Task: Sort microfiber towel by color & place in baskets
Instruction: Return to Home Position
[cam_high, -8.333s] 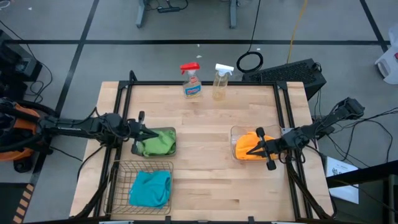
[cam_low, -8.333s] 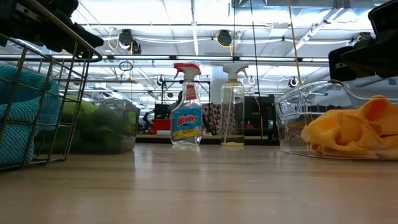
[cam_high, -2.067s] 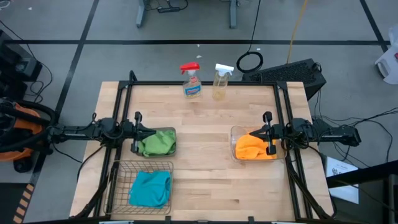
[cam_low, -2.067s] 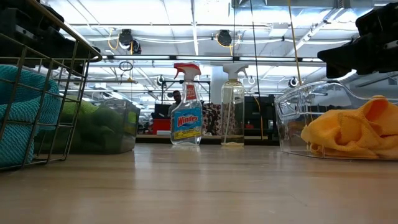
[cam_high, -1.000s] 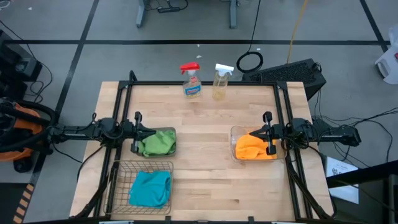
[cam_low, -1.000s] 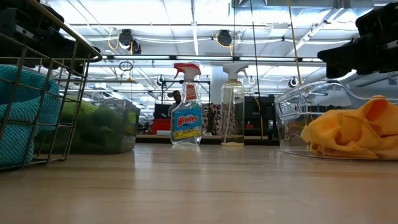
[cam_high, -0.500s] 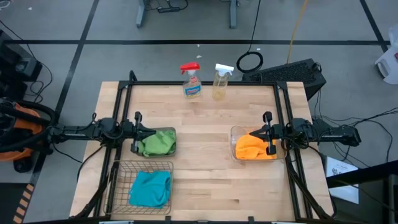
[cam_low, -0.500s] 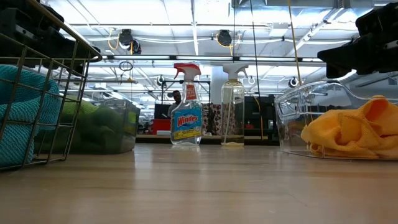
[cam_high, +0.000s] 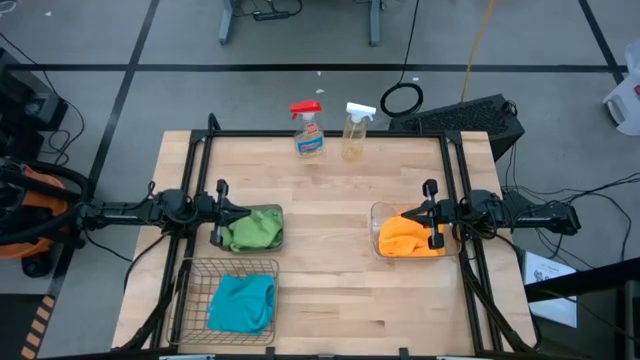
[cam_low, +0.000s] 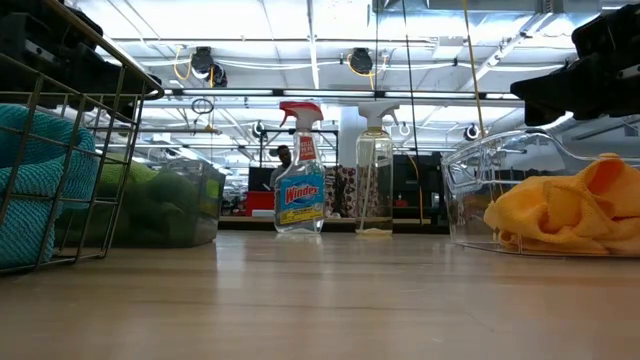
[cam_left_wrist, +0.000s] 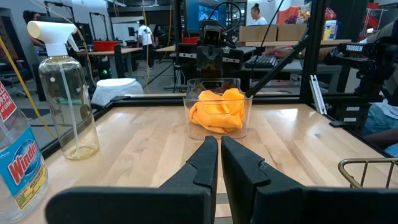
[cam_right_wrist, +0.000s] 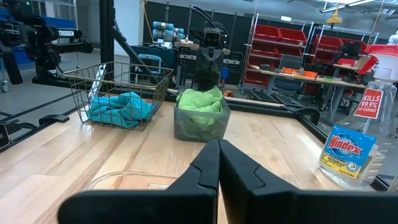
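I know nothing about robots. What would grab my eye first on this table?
Three bright cloth heaps, sorted by colour: orange towels in the clear tub on the right, green towels in the grey tub on the left, teal towels in the wire basket beside it. The left tool and right tool sit shut at the table's sides.

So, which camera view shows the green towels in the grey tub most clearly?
The right wrist view: the green towels heap out of the grey tub, in plain sight. The high view shows them from above, beside the left gripper. The low view shows them dimly through the tub wall. The left wrist view misses them.
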